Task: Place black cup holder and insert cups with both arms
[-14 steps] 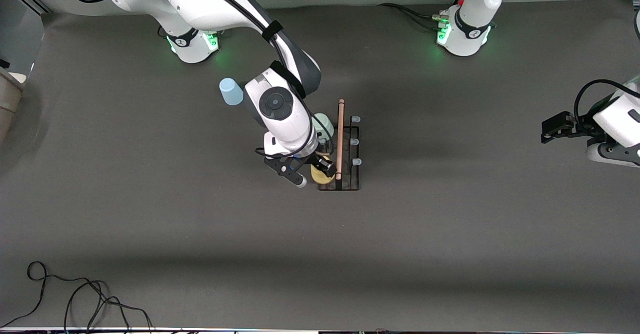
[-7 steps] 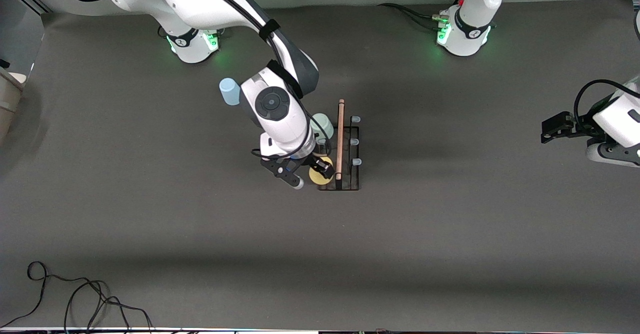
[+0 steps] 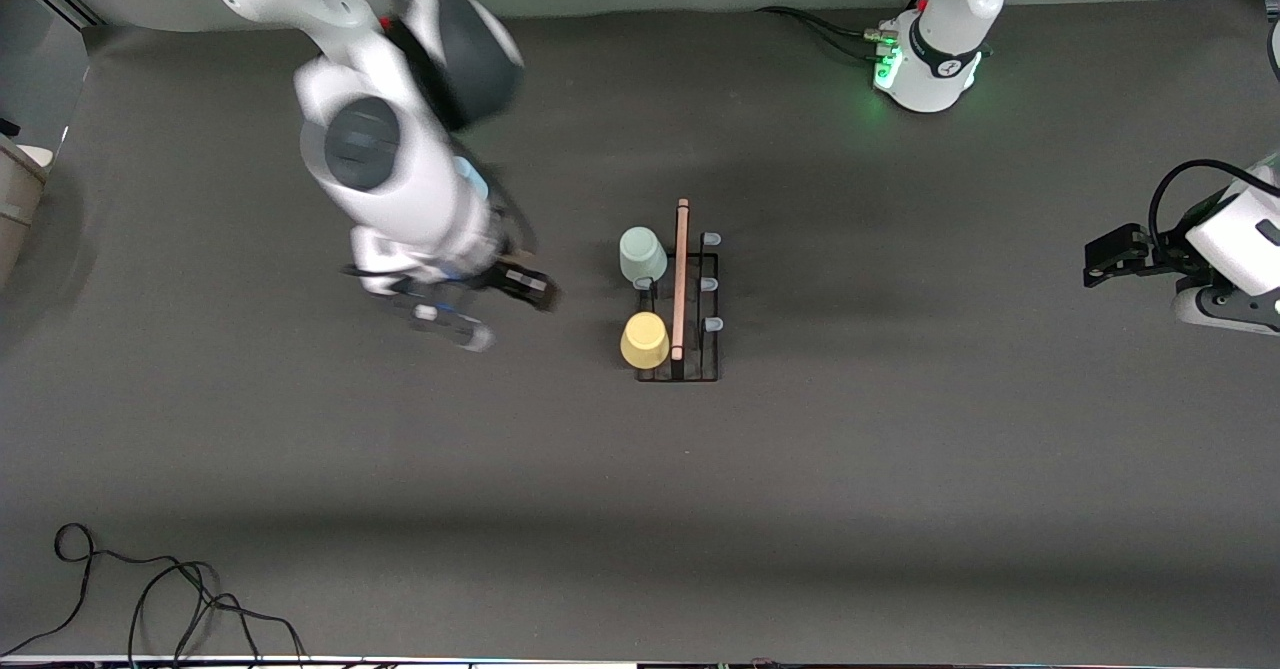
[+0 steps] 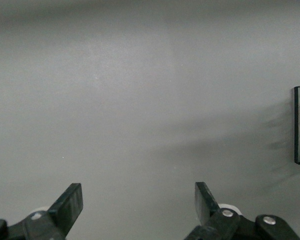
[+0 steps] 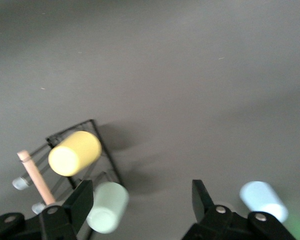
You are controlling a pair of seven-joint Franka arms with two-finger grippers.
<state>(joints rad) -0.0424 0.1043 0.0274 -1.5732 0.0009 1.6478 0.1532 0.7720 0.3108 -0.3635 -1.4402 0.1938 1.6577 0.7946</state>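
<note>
The black cup holder (image 3: 708,354) stands mid-table, its wooden rod (image 3: 681,279) along the top. A yellow cup (image 3: 645,340) and a pale green cup (image 3: 642,254) sit upturned on its pegs on the side toward the right arm. A light blue cup (image 3: 477,185) shows as a sliver under the right arm. My right gripper (image 3: 508,316) hangs open and empty over bare table, apart from the holder. Its wrist view shows the yellow cup (image 5: 75,152), green cup (image 5: 107,207) and blue cup (image 5: 263,201) past the open right gripper (image 5: 142,200). My left gripper (image 3: 1110,254) waits open.
Several bare pegs with pale tips (image 3: 711,282) stand on the holder's side toward the left arm. A black cable (image 3: 150,599) lies coiled at the table's near edge, toward the right arm's end. The left gripper (image 4: 139,200) looks down on bare table.
The right gripper let go of the yellow cup on the holder, opened wider and swung away toward the right arm's end. The left arm has not moved.
</note>
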